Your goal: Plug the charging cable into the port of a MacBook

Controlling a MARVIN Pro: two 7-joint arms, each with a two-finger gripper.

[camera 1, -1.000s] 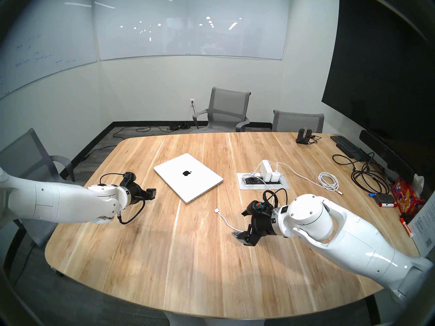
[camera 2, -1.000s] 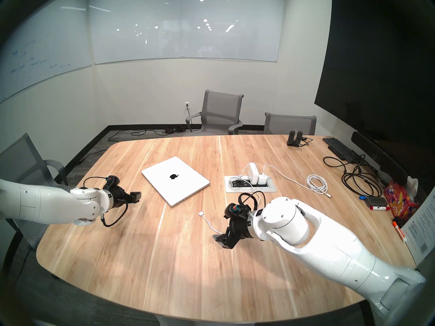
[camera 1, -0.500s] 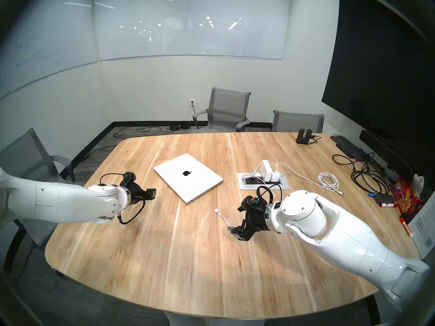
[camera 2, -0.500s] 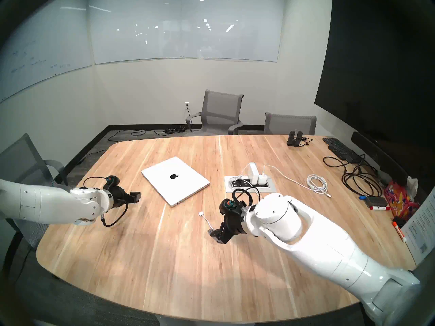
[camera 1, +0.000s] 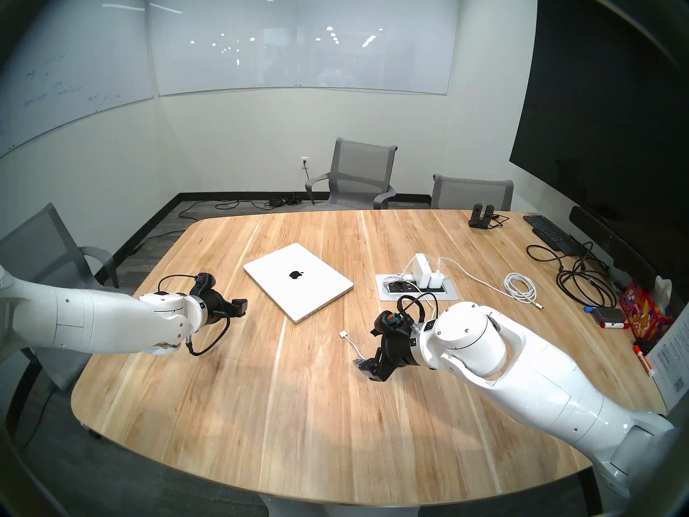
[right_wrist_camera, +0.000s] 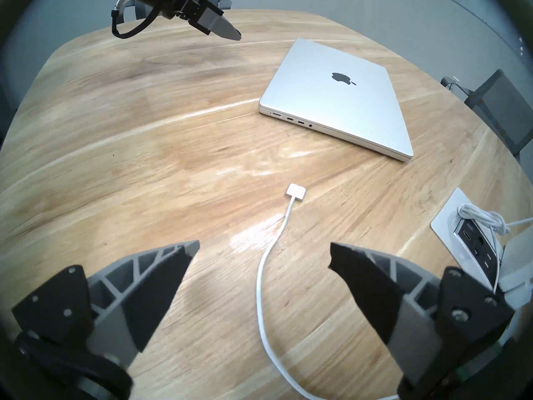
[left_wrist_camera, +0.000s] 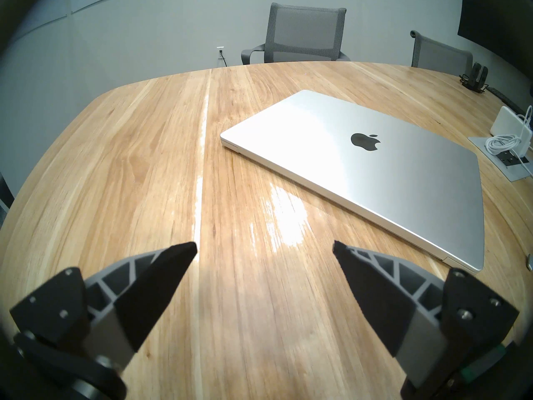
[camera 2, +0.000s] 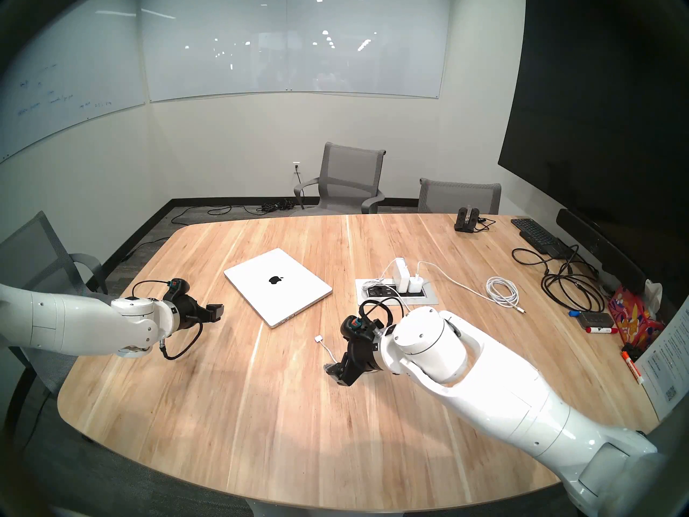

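head left: i see the macbook (camera 1: 298, 281) shut, flat mid-counter (camera 1: 261, 411). charging cable (camera 1: 350, 342) plug lies on the wood btwn laptop and my right pincer (camera 1: 367, 370), cord running back under that arm. left pincer (camera 1: 240, 307) hangs left of the laptop, apart from it.

head right: same layout, power brick (camera 2: 402, 275) standing in the outlet plate w/ a smaller adapter beside it.

left wrist: jaws wide apart, nothing btwn them, laptop ahead to the right.

right wrist: jaws spread wide, empty; cord passes btwn the fingers (right_wrist_camera: 161, 289) below, not touching. plug sits near the laptop's port edge, not inserted.
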